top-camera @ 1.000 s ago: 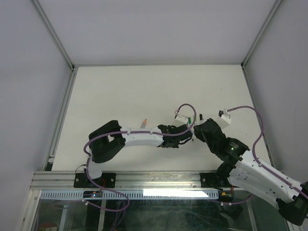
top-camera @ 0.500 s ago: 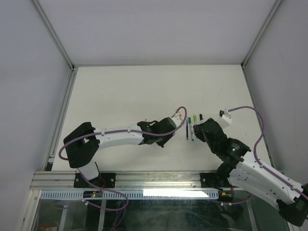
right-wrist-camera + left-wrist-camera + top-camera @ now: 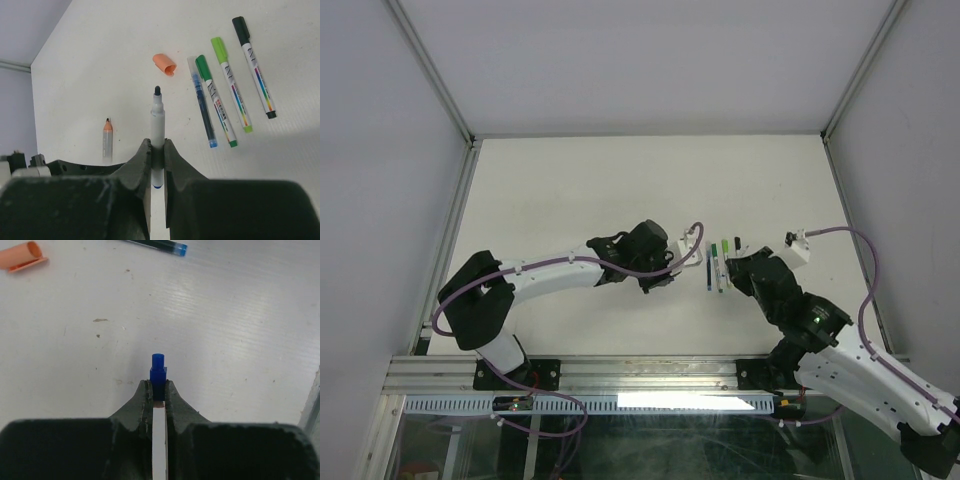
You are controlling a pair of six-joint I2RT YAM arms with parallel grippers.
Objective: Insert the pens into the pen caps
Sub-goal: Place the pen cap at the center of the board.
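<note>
Left gripper (image 3: 158, 389): clamped on blue cap (image 3: 158, 367) | Right gripper (image 3: 157, 150): clamped on uncapped pen (image 3: 158, 117), tip at 12 o'clock | Orange cap (image 3: 164, 64): 12 o'clock beyond tip | 4 pens (image 3: 231, 85): 1 o'clock | Orange pen (image 3: 107, 137): 10 o'clock

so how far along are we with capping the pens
Done: the dark green pen, light green pen and black pen lie capped in a row. In hand: the right gripper holds an uncapped pen, the left gripper a blue cap, not yet joined. Remaining: the orange pen lies bare, apart from the orange cap. The blue-ended pen in the row I cannot judge.
</note>
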